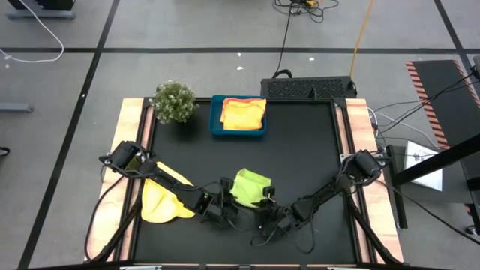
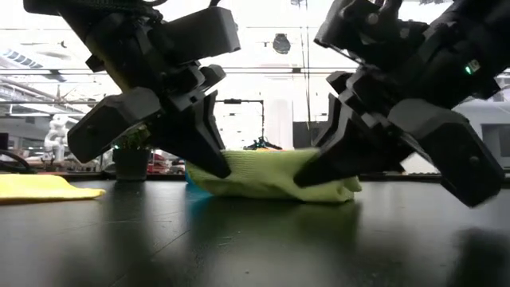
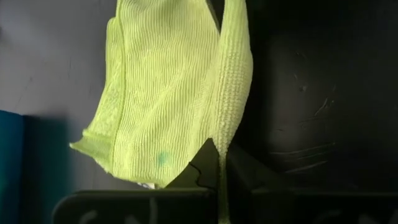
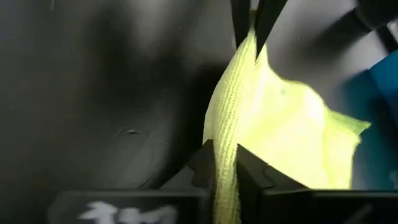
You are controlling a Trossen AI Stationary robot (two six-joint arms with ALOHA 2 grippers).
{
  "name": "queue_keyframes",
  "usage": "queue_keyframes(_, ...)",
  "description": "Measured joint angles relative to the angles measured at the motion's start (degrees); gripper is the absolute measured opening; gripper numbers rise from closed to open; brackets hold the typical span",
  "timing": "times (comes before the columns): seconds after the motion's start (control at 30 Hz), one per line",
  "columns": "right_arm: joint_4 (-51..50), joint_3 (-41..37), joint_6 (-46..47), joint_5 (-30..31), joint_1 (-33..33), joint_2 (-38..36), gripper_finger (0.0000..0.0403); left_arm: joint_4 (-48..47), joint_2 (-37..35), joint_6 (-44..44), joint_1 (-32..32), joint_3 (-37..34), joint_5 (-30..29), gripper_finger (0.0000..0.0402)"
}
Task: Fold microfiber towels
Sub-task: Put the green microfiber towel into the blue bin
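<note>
A lime green microfiber towel [image 1: 251,187] lies folded near the table's front middle. My left gripper [image 1: 223,201] is shut on its left near corner and my right gripper [image 1: 268,204] on its right near corner; in the low view they stand at either end of the towel [image 2: 271,177]. A yellow towel [image 1: 161,201] lies flat under my left arm. Orange-yellow towels [image 1: 244,112] lie in the blue tray [image 1: 216,120] at the back. My left gripper pinches the towel's near edge at its left end [image 3: 222,158] between its two fingers, slanting down from the table's left. That edge runs as a raised ridge away from the fingers, and the rest of the towel lies on the table. My right gripper pinches the same near edge at its right end [image 4: 224,155] between its two fingers, slanting down from the table's right. The edge stretches from there to the left gripper's fingers [image 4: 239,25]. The towel's body [image 4: 292,137] rests on the table.
A small green bushy plant [image 1: 174,100] stands at the back left beside the tray. The black table top [image 1: 300,157] lies bare between the tray and the grippers. Wooden rails [image 1: 360,127] run along both sides of the table.
</note>
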Motion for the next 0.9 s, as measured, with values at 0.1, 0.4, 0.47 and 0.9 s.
queue_keyframes(0.1,0.0,0.0,-1.3,0.9,-0.3,-1.3,0.0008,-2.0,-0.6,-0.6,0.0,0.0,-0.7,0.0007)
queue_keyframes(0.4,-0.5,0.0,-11.9,2.9,-5.8,-11.7,0.0002,-11.7,-14.5,0.9,0.5,0.0,-8.2,0.0004)
queue_keyframes(0.47,-0.3,0.0,-15.2,2.8,-8.3,-14.6,0.0002,-13.9,-18.9,2.2,1.7,0.0,-9.3,0.0005)
queue_keyframes(0.9,3.8,0.0,-30.5,-9.5,-34.4,-25.7,0.0001,-9.9,-29.7,25.1,26.0,0.0,-10.4,0.0005)
